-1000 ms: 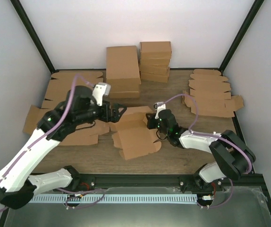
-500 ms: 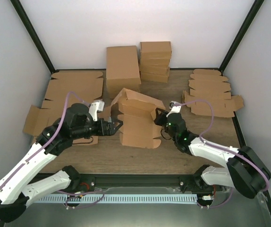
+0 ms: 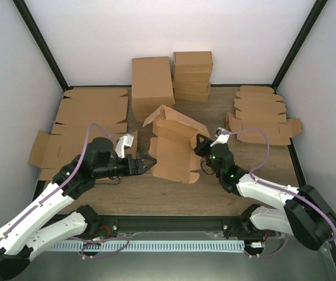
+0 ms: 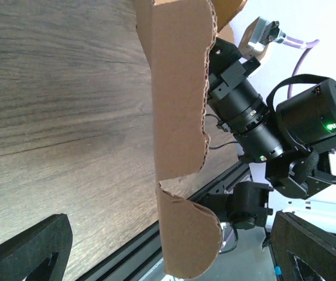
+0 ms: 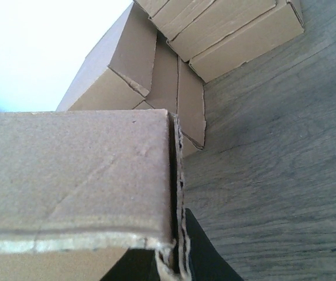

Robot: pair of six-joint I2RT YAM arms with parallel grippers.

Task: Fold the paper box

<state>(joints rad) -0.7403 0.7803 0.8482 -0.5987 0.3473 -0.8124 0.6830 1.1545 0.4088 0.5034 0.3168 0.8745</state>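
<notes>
- The paper box [image 3: 172, 153] stood at the centre of the overhead view. It was partly folded, with one panel raised like a slanted roof toward the top of the frame and a broad brown face tilted toward the bottom.
- The right gripper [image 3: 198, 144] sat at the box's right edge, its jaws pinched together on the cardboard wall.
- In the right wrist view the clamped panel filled the lower left. Two dark fingers [image 5: 200, 254] showed on either side of the panel's ragged edge at the bottom centre.
- The left gripper [image 3: 148, 163] hung just left of the box, pointing at it, with its jaws spread wide and nothing between them. Whether a tip touched the cardboard could not be told.
- In the left wrist view its black fingers [image 4: 30, 252] stood in the two bottom corners. The box's scalloped edge ran down the middle of the frame beyond them, and the right arm [image 4: 256, 123] was at the right.
- Whether the box's lower edge rested on the wooden table [image 3: 127, 196] could not be told.
- Stacks of folded boxes [image 3: 152, 88] stood at the upper centre, behind the paper box.
- Flat cardboard blanks [image 3: 92, 108] lay at the left of the table.
- A second pile of blanks [image 3: 261, 114] lay at the upper right.
</notes>
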